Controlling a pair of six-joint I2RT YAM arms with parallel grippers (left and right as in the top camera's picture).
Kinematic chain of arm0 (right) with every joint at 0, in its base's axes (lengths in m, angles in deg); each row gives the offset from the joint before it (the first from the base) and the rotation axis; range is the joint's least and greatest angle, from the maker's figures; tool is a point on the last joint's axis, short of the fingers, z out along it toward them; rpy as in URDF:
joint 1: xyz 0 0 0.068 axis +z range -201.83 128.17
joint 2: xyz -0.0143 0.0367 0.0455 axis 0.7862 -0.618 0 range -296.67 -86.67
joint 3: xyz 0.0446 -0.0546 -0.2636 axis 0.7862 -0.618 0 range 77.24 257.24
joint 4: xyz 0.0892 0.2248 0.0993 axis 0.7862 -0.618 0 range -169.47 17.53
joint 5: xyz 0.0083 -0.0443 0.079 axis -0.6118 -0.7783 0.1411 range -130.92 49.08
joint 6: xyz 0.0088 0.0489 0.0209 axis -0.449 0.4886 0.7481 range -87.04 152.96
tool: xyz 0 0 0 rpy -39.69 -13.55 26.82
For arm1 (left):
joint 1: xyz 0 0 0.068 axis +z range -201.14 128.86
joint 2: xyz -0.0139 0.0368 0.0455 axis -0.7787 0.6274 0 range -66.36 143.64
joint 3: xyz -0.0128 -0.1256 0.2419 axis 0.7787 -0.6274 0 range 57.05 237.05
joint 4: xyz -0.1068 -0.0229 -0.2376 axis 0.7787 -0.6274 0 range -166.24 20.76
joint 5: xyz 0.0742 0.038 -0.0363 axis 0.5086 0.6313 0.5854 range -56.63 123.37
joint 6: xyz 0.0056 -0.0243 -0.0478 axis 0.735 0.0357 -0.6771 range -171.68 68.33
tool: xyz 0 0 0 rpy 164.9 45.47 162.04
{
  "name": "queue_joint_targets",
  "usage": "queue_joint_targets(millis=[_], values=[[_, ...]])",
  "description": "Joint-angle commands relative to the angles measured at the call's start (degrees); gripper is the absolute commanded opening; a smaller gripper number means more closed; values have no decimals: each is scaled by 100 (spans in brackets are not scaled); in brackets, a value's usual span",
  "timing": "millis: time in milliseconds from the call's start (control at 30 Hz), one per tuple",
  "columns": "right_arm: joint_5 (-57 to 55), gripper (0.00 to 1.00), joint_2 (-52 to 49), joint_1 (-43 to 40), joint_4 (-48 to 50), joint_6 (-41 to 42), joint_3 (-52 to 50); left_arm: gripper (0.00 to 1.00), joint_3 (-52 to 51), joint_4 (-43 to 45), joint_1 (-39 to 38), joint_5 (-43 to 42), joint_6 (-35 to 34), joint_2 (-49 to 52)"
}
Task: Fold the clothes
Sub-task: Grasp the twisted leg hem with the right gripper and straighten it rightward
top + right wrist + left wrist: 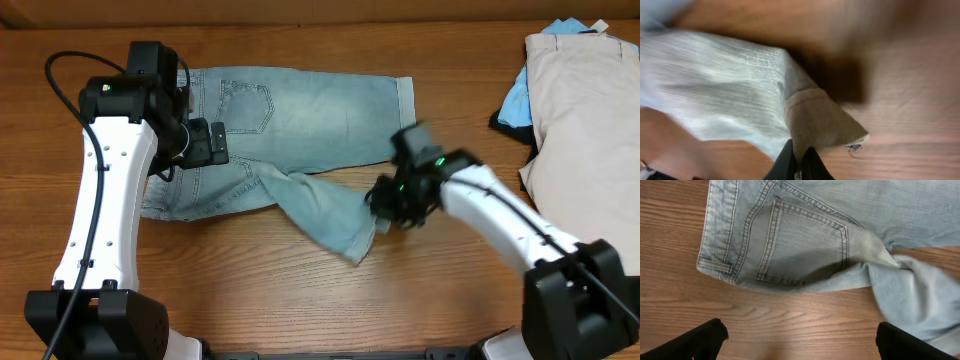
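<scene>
The light-blue denim shorts (300, 110) lie back side up on the wooden table, waistband at the left, one leg stretched right along the far side. The near leg (325, 215) is pulled askew toward the front. My right gripper (385, 205) is shut on that leg's cuffed hem (815, 120) and holds it lifted off the table. My left gripper (205, 143) is open and empty above the waistband area; its view shows a stitched back pocket (800, 245) and bare table between its fingers (800, 340).
A pile of other garments sits at the far right corner: beige (585, 100) on top, bright blue (515, 95) and black (510, 125) beneath. Wooden table (250, 290) lies in front of the shorts.
</scene>
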Motion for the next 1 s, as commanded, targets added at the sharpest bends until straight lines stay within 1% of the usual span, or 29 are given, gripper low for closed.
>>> queue_joint_targets(millis=[0, 67, 133, 233, 300, 400, 467, 567, 600, 700, 800, 867, 933, 967], values=[[-173, 4, 90, -378, -350, -1172, 1187, 100, -26, 42, 33, 39, -55, -116], [-308, 4, 90, -520, -713, -1530, 1788, 100, -26, 83, 33, 37, -55, -116], [-531, 4, 90, -577, -1040, -1679, 2194, 100, -26, 105, 33, 37, -52, -116], [-896, 4, 92, -588, -1434, -1711, 2404, 100, -26, 98, 33, 37, -52, -116], [-1003, 4, 81, -586, -1572, -1709, 2271, 100, -26, 101, 33, 35, -52, -116], [-1060, 4, 81, -588, -1602, -1657, 1808, 100, -26, 101, 33, 31, -52, -116], [-1058, 7, 81, -616, -1534, -1471, 1384, 100, -26, 101, 33, 17, -50, -116], [-1058, 15, 81, -704, -1493, -1152, 695, 100, -26, 70, 33, 15, 109, -116], [-1060, 17, 81, -732, -1495, -1054, 566, 100, -26, 59, 33, 15, 144, -116], [-1058, 29, 81, -925, -1508, -752, 107, 100, -26, 28, 33, 17, 234, -116], [-1054, 33, 81, -1204, -1491, -669, -50, 100, -26, -13, 33, 22, 376, -116], [-968, 33, 101, -1403, -1469, -680, -13, 100, -26, -24, 33, 22, 459, -116], [-758, 35, 129, -1567, -1392, -975, 96, 100, -26, -26, 35, 35, 468, -116], [-667, 38, 142, -1615, -1344, -1102, 153, 100, -26, -24, 35, 35, 466, -116]])
